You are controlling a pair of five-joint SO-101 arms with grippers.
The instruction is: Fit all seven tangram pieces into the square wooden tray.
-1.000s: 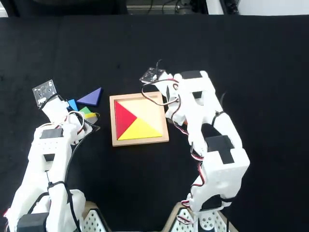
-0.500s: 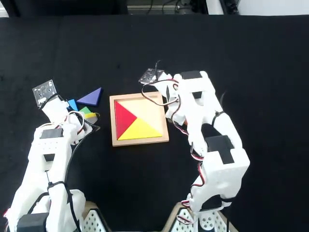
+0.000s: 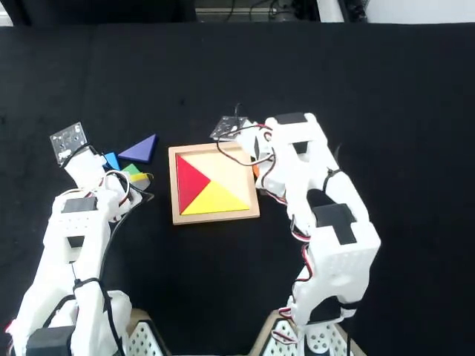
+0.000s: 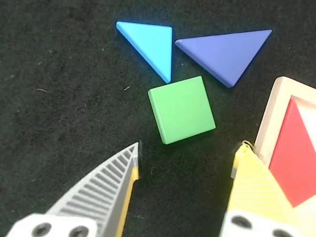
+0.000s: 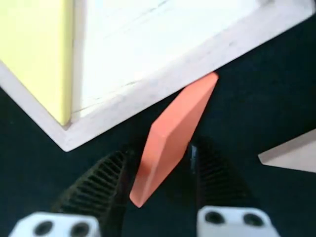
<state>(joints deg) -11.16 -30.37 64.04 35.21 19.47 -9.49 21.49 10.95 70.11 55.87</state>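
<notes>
Remote-station view, both arms at the black desk [image 3: 386, 89]. The square wooden tray [image 3: 215, 216] lies between the arms and I count two pieces seated in it: a red triangle [image 3: 190, 182] against its left wall and a yellow triangle [image 3: 217, 199] along its near wall, the two meeting along one edge. The right end effector [image 5: 160, 150] is closing around an orange piece [image 5: 170, 140], still lying on the desk (its far tip meets the outside of the tray's wall, near the corner by the yellow triangle). The left end effector [image 4: 189, 148] is released, jaws spread over the desk just beside a green square [image 4: 181, 109]. Beyond the square lie a light blue triangle [image 4: 150, 45] and a dark blue triangle [image 4: 224, 53], all three close together, left of the tray.
</notes>
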